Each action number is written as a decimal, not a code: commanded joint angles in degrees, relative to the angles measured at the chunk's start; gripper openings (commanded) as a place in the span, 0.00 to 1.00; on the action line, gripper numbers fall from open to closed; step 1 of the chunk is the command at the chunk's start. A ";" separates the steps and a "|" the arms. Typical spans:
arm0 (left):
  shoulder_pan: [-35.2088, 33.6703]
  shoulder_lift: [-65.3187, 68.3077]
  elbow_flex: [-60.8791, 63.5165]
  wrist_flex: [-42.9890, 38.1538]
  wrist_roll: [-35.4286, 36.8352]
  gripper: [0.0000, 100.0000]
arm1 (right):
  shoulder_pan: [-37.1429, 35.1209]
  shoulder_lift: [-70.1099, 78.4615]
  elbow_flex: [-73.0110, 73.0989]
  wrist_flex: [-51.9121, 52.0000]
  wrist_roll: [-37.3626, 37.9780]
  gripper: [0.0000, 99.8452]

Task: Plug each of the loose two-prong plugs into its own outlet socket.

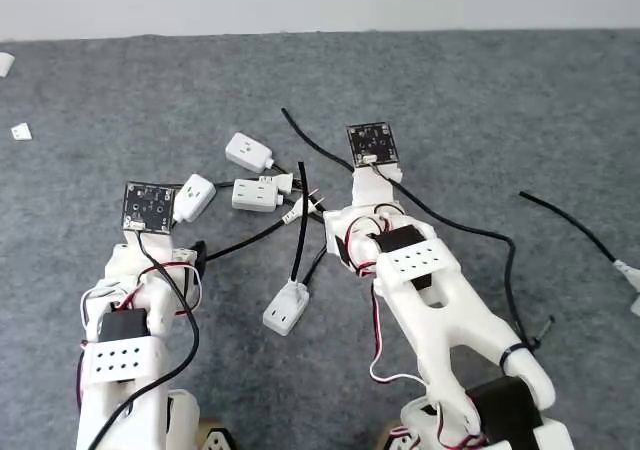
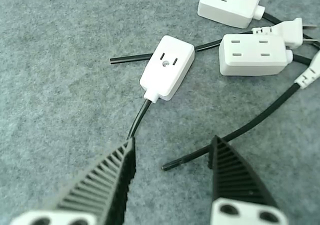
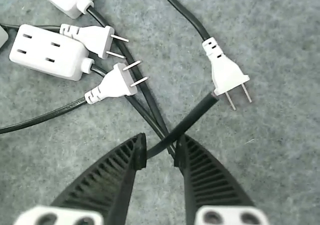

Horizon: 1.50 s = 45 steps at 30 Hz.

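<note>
My left gripper [image 2: 172, 144] hangs open just above the grey mat. A white outlet socket [image 2: 167, 66] lies face up a little ahead of it, its black cord running back toward one finger. A loose black cable end [image 2: 172, 162] lies between the fingers. My right gripper [image 3: 161, 139] is partly open around a black cable stub [image 3: 192, 117]. Three white two-prong plugs lie ahead of it, two side by side [image 3: 97, 37] [image 3: 115, 82] and one apart [image 3: 226, 75]. In the high view, two plugs [image 1: 303, 206] lie between the arms.
Two more white outlet blocks [image 2: 255, 54] [image 2: 229, 4] lie beyond the left gripper. Another outlet [image 1: 286, 308] rests between the arms' bases. Black cords cross the middle of the mat [image 1: 480, 90], and one long cord [image 1: 570, 220] trails off to the right.
</note>
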 commanded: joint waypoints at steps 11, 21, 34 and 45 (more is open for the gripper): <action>0.09 -1.32 -0.84 -0.44 -0.62 0.23 | 1.54 2.68 -4.75 -2.95 -0.44 0.12; 0.09 -1.32 -0.84 -0.44 -0.62 0.23 | 2.24 4.70 -6.51 -3.21 -0.26 0.02; 0.09 -1.32 -0.84 -0.53 -0.62 0.23 | 3.91 -2.68 -8.18 7.78 2.55 0.01; 0.09 -1.32 -0.75 -0.62 -0.62 0.23 | 18.33 -15.34 -8.62 16.66 12.04 0.01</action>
